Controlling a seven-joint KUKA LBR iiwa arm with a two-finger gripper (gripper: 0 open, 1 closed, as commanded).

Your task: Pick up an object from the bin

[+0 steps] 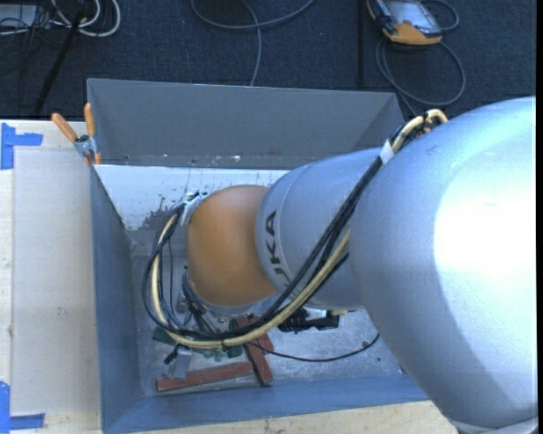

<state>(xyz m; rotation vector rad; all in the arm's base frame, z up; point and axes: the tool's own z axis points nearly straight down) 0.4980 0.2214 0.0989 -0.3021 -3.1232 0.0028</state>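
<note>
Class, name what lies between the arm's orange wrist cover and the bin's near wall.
In the camera view, two reddish-brown bars lie there on the floor of the bin.

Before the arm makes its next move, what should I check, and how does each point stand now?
1. Arm inside the bin: ok, its wrist is low over the front half.
2. Things under the wrist: ok, two red-brown bars lie by the front wall.
3. Something held: cannot tell, the orange cover hides it.
4. Cables apart from the left wall: cannot tell, the loop hangs near it.
5. Cables apart from the bars: not ok, the loop crosses one bar.
</note>
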